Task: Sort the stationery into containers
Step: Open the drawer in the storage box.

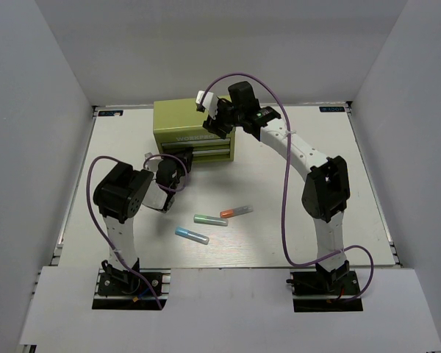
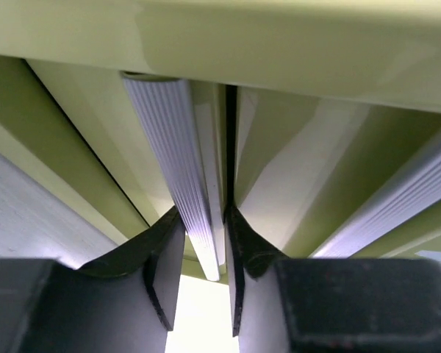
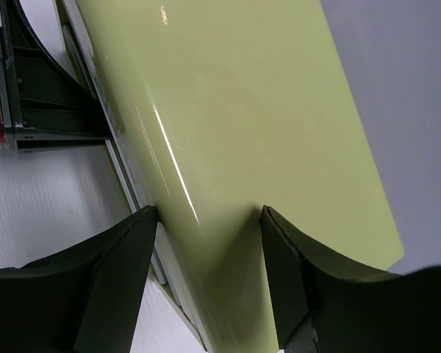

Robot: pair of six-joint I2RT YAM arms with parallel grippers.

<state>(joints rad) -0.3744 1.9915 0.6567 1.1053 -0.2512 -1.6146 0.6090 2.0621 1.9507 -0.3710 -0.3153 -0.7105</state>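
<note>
The olive-green chest (image 1: 178, 118) stands at the back middle of the table. My left gripper (image 1: 184, 159) is at the left end of its lower drawer. In the left wrist view the gripper (image 2: 202, 250) is shut on the ribbed silver drawer handle (image 2: 173, 154). My right gripper (image 1: 219, 123) rests on the chest's top right front edge, and its wrist view shows it (image 3: 209, 220) open, straddling the chest's top (image 3: 264, 110). The orange marker (image 1: 236, 212), green marker (image 1: 210, 219) and blue marker (image 1: 192, 234) lie on the table in front. The red pen and dark pen are out of view.
White walls close in the table on the left, back and right. Purple cables loop over both arms. The arm bases stand at the near edge (image 1: 220, 268).
</note>
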